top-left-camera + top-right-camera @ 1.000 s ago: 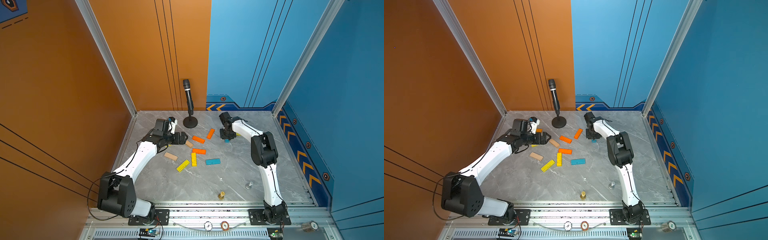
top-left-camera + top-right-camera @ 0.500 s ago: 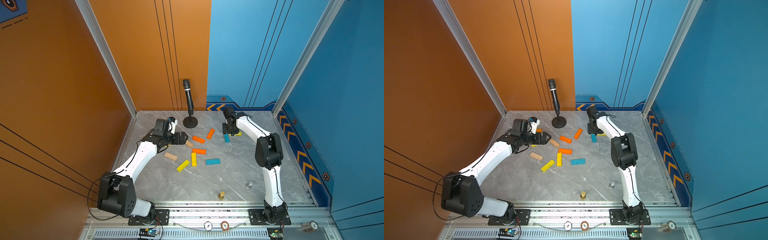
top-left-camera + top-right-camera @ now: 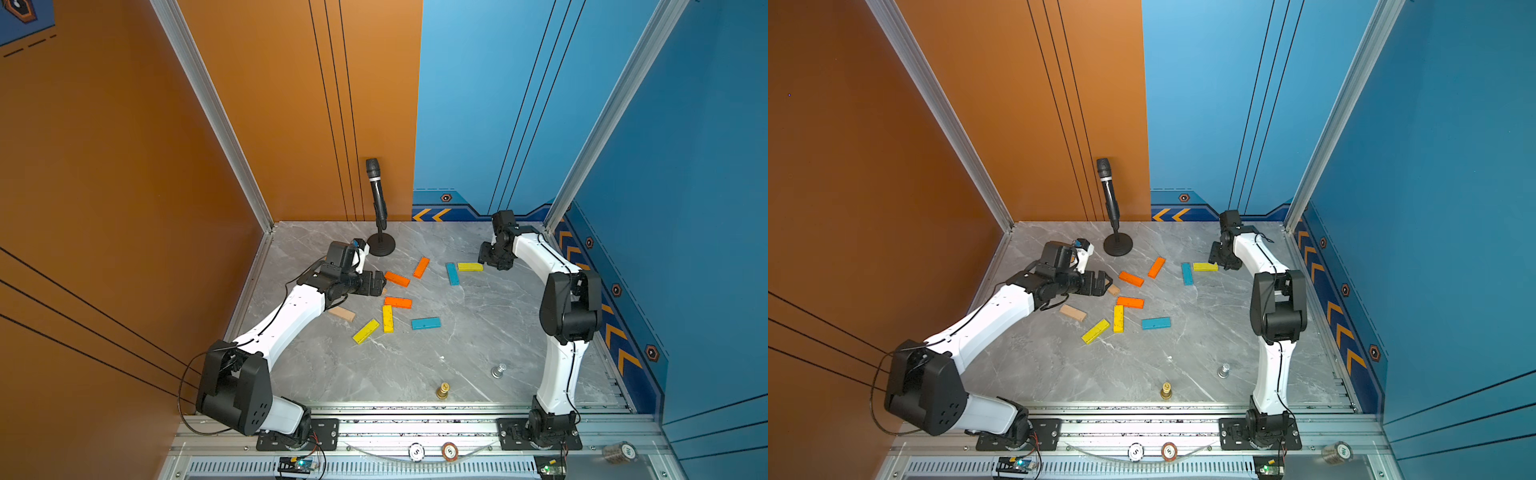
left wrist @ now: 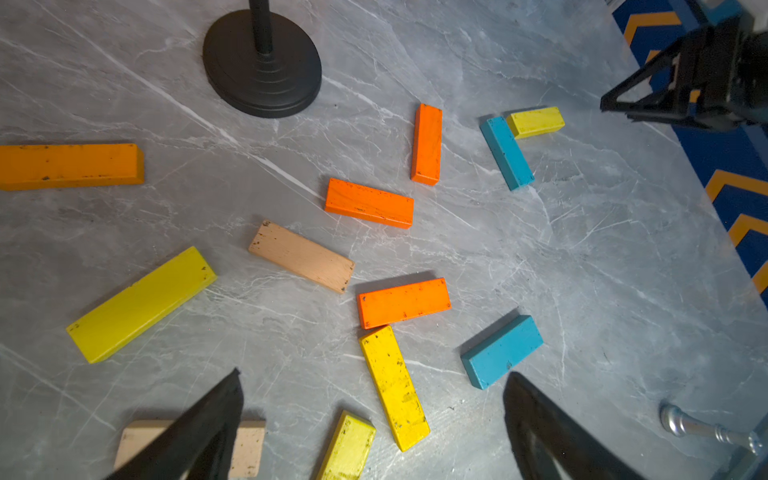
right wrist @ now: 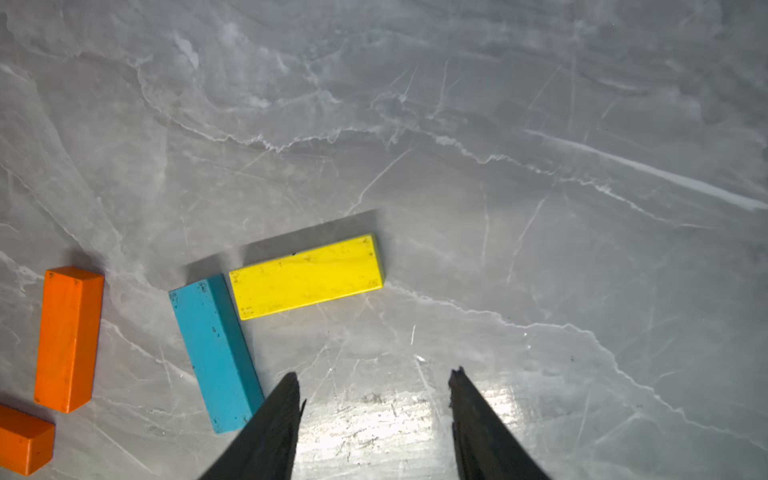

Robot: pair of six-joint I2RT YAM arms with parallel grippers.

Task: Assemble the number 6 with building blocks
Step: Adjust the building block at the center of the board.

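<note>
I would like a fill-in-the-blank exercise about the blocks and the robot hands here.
The block touching the yellow block by the right hand is ___.
The microphone stand's colour is ___.
The left hand, jaws wide, holds ___.
Near the gold chess piece is a ___ one.
Missing: blue; black; nothing; silver.

5 on white chip, 5 on brown chip

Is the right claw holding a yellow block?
No, the right gripper is open and empty, with the yellow block lying on the table.
</note>
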